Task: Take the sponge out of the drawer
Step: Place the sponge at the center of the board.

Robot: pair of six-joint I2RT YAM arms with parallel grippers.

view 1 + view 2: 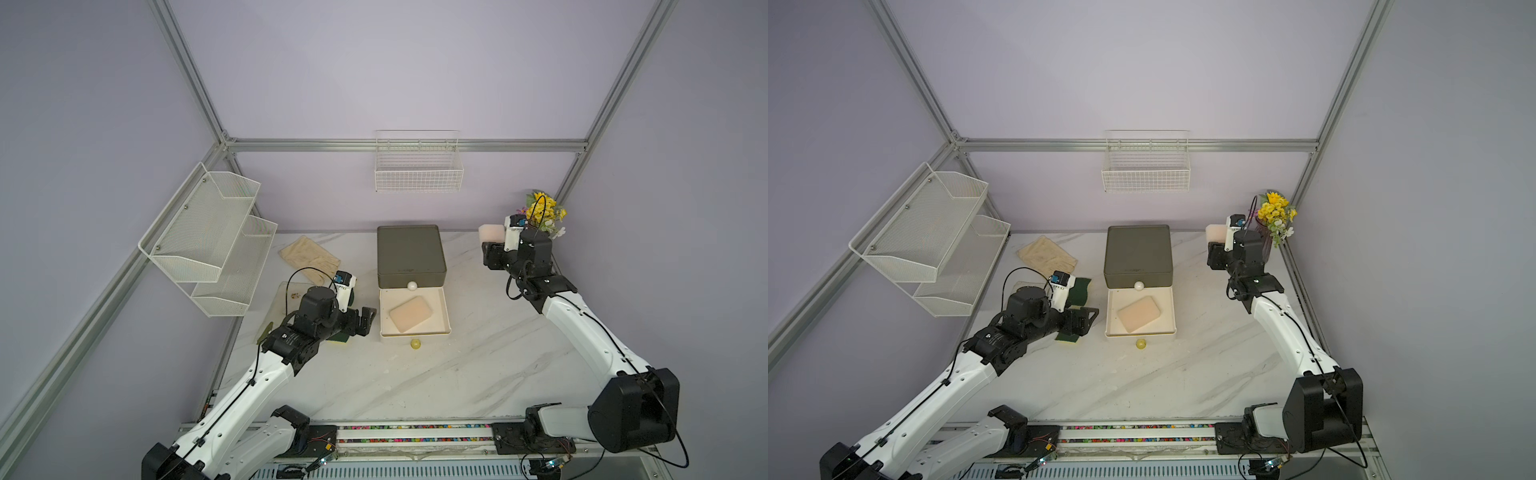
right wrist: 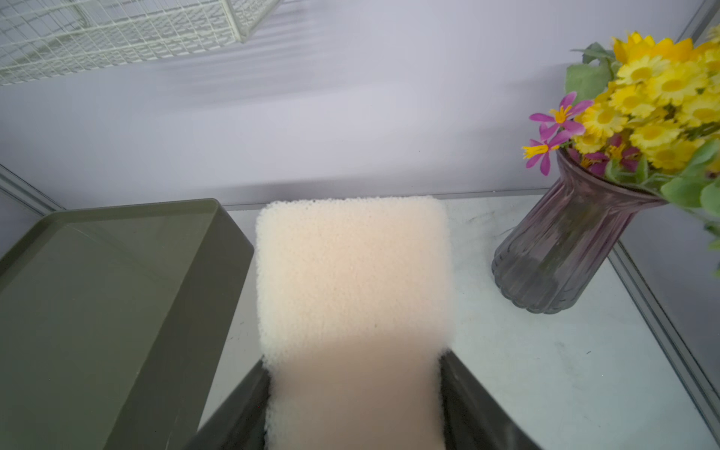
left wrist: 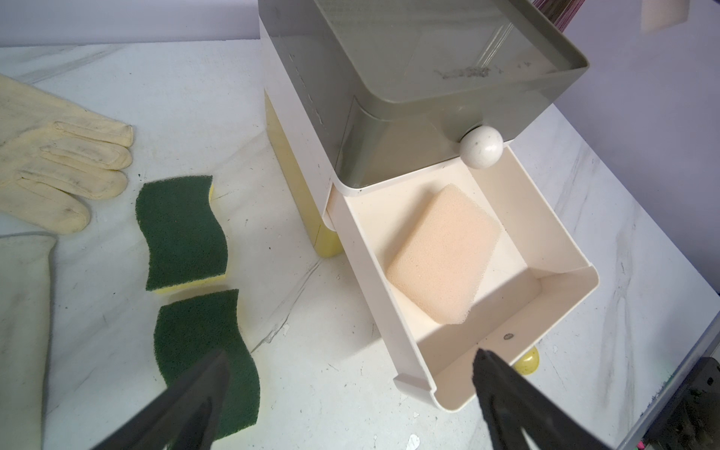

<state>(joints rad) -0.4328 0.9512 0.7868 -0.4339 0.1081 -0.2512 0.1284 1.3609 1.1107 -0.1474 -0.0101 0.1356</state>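
The cream drawer (image 1: 447,311) (image 1: 1173,311) (image 3: 565,296) stands pulled out of the olive box (image 1: 409,253). In it a peach sponge (image 1: 411,313) (image 1: 1139,313) (image 3: 444,257) lies flat. My right gripper (image 1: 493,246) (image 1: 1217,246) (image 2: 354,362) is shut on a second peach sponge (image 1: 491,232) (image 1: 1215,232) (image 2: 352,280), held in the air right of the box near the back wall. My left gripper (image 1: 368,321) (image 1: 1090,318) (image 3: 350,354) is open and holds nothing, well above the table just left of the drawer's front corner.
Two green scouring pads (image 3: 183,233) (image 3: 206,350) lie under the left arm. Cream gloves (image 1: 309,253) (image 3: 58,156) lie behind them. A vase of flowers (image 1: 544,212) (image 2: 561,249) stands close to the right gripper. A wire basket (image 1: 417,170) and a mesh shelf (image 1: 208,237) hang on the walls.
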